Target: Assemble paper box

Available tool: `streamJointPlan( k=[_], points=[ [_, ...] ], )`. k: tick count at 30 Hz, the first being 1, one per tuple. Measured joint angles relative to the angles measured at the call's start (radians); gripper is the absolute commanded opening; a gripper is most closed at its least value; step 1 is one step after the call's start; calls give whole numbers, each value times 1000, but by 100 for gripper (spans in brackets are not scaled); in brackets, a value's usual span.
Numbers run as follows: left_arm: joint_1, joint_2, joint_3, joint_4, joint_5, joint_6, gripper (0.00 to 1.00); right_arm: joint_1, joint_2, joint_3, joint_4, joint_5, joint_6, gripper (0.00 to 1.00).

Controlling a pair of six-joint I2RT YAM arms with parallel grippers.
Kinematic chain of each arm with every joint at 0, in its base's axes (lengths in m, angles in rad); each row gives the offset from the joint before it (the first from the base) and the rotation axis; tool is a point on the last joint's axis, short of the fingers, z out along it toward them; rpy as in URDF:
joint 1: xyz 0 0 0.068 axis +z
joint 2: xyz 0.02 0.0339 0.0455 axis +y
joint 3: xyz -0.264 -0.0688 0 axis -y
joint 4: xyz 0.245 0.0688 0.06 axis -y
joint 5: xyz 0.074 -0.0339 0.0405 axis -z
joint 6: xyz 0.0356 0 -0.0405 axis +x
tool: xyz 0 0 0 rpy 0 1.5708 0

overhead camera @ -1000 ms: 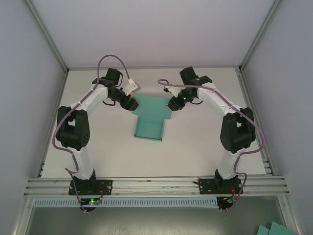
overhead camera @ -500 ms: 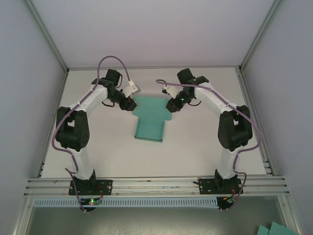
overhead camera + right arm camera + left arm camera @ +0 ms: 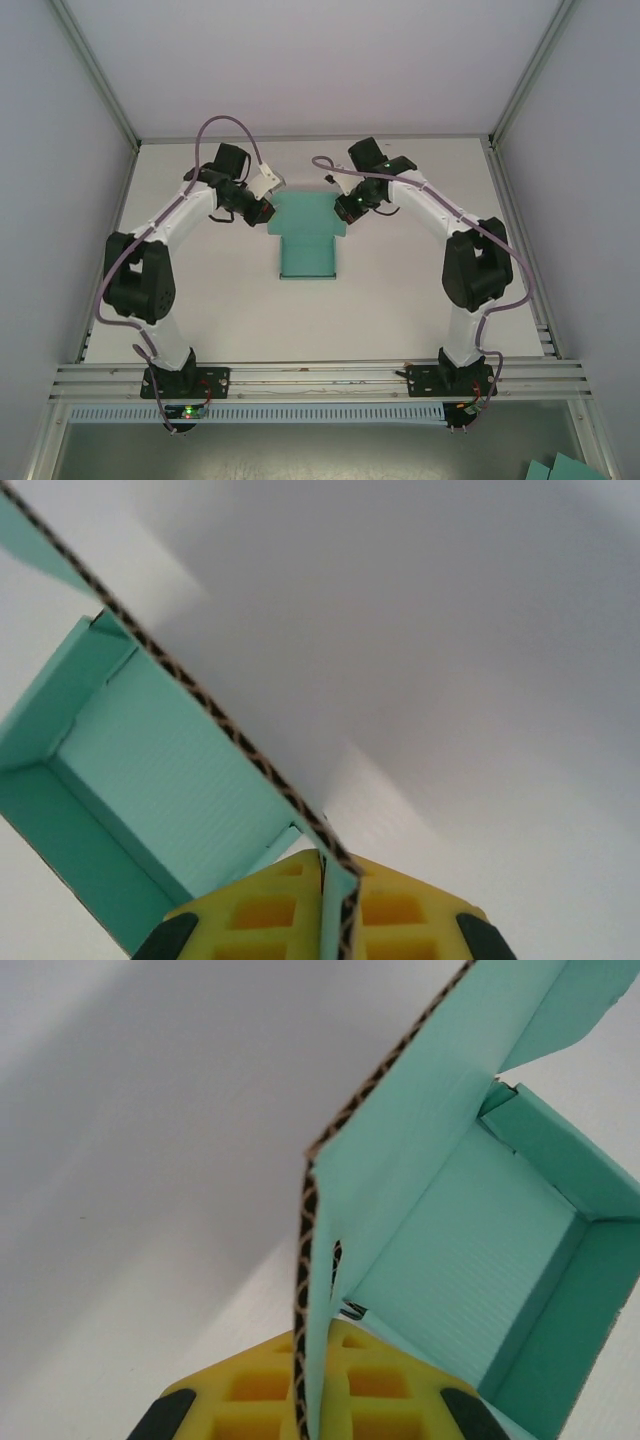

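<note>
One paper box (image 3: pixel 308 238), teal-green, sits mid-counter (image 3: pixel 400 300) on the white surface, between the two end effectors and well in front of the arm bases. From above it is a wider panel at the far end and a narrower tray part toward the near edge. The tray is open at the top. In the left wrist view the paper box (image 3: pixel 470 1260) has upright teal walls around a ribbed teal floor, and that floor is bare card. The right wrist view gives the same open tray (image 3: pixel 160 770), also bare inside. Two arms, two end effectors, one on each side of the wide far part. The left end effector (image 3: pixel 262 210) is clenched on the box's left side flap: in its wrist view the left end effector (image 3: pixel 305 1405) has its yellow pads (image 3: pixel 255 1390) on either side of the flap's brown corrugated edge, the flap standing upright. The right end effector (image 3: pixel 346 212) is clenched on the right side flap: in its own view the right end effector (image 3: pixel 335 920) has its yellow pads (image 3: pixel 400 910) squeezing that card edge, flap raised as well. Off the counter, bottom right in the top view, are spare teal card pieces (image 3: pixel 562 468); two corners show, total count unclear.
</note>
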Motion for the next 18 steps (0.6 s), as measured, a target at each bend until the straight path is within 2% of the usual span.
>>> streamJointPlan(
  k=[5,10,14,18],
  points=[
    [-41,-97,-58,143,-105,-230,0,71,-68,-14,116,233,260,0],
    [-161,-108,-92,261,-318,-469,0,106,-102,-100,257,421,545,0],
    [-219,-64,-117,344,-410,-637,0,122,-96,-154,327,516,674,0],
    [-233,-38,-163,437,-435,-801,0,146,-93,-189,381,575,747,0]
  ],
)
